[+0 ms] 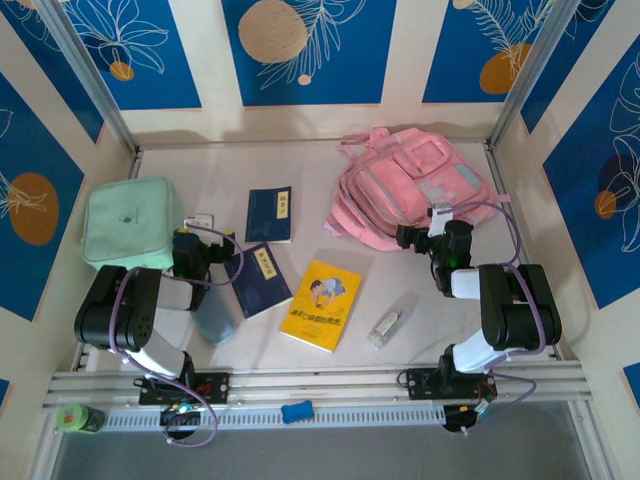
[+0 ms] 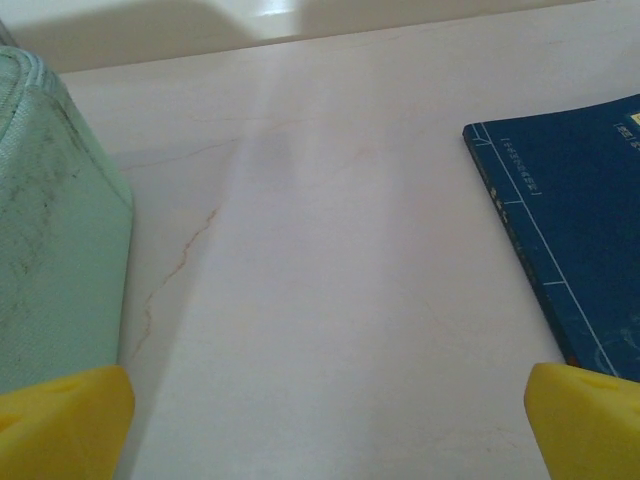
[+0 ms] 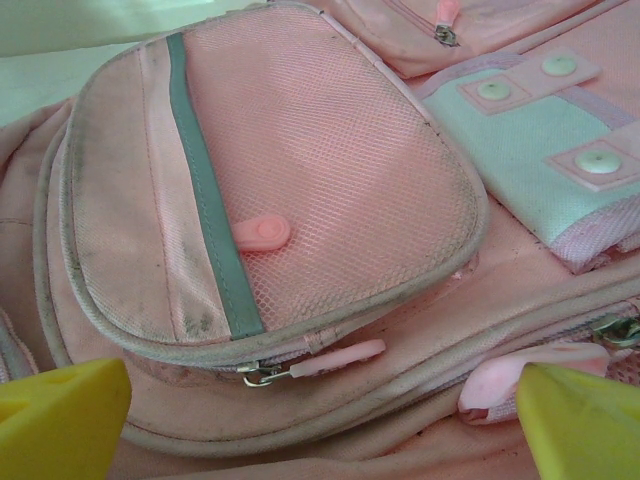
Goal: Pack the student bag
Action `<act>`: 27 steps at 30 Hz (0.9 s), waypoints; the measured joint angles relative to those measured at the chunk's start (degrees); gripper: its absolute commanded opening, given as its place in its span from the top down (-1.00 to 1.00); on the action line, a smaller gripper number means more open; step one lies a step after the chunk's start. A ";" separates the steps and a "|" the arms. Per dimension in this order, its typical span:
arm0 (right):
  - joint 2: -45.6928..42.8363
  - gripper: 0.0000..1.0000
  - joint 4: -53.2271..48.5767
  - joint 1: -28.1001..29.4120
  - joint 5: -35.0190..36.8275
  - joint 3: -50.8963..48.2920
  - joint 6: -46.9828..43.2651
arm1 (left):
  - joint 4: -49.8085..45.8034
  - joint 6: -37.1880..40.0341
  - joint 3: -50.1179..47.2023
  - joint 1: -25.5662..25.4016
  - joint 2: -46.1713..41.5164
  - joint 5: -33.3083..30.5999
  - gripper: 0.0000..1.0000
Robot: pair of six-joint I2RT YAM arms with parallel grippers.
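Nothing is packed into the large pink fabric backpack (image 1: 400, 185) at one o'clock; left gripper (image 2: 322, 428) and right gripper (image 3: 322, 425) gape empty.

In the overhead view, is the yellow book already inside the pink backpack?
No, the yellow book lies flat on the table, apart from the student bag.

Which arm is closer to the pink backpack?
The right. The right gripper sits at the near edge of the backpack; the left gripper is far off, beside the green case.
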 measured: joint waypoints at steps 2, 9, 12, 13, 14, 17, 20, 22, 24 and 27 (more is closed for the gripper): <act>-0.79 -0.98 -0.13 0.00 0.92 -0.13 0.20 | -0.09 -0.04 0.00 0.00 -0.24 -0.26 -0.99; -10.58 -0.98 -7.91 -0.04 3.15 1.05 1.75 | -4.11 0.00 0.07 0.00 -6.80 0.17 -0.99; -17.09 -0.98 -14.80 -0.94 3.80 3.17 5.97 | -7.89 -0.17 0.15 0.00 -12.31 0.13 -0.99; -18.97 -0.98 -17.59 -1.53 4.22 4.31 8.00 | -9.55 -0.57 0.31 0.00 -14.25 0.09 -0.99; -21.03 -0.98 -21.77 -2.54 4.83 6.25 10.84 | -11.65 -1.60 0.59 0.00 -16.50 -0.09 -0.99; -24.33 -0.98 -29.40 -6.03 5.33 10.27 18.45 | -18.40 -6.45 2.10 0.02 -22.43 -0.81 -0.99; -25.73 -0.98 -34.53 -10.49 2.40 10.64 25.00 | -26.80 -16.02 4.50 0.13 -27.12 -2.93 -0.99; -25.62 -0.98 -38.77 -12.35 0.79 10.64 28.74 | -31.36 -21.73 5.64 0.72 -29.86 -3.61 -0.99; -25.22 -0.98 -43.23 -12.37 -1.38 10.80 31.87 | -34.91 -25.94 5.97 1.09 -32.50 -3.43 -0.99; -24.28 -0.98 -49.55 -11.13 -4.13 11.78 34.97 | -41.51 -30.75 7.04 1.16 -35.45 -2.27 -0.99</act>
